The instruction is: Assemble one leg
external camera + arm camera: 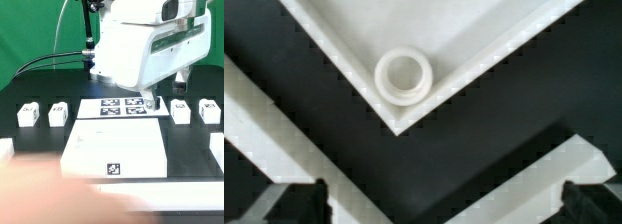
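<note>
Four small white legs with tags stand on the black table: two at the exterior view's left (29, 113) (59, 113) and two at its right (181, 111) (209, 109). My gripper (150, 101) hangs near the front right corner of the large white square panel (115, 150), touching no leg. In the wrist view the gripper (438, 205) is open and empty, its dark fingers (287, 205) wide apart. Past them lies a panel corner (473, 40) with a round screw hole (402, 75). No leg shows in the wrist view.
The marker board (120, 106) lies behind the panel, partly under the arm. White raised pieces show at the exterior view's left edge (5, 150) and right edge (218, 150). White bands (260, 130) cross the wrist view beside the panel corner.
</note>
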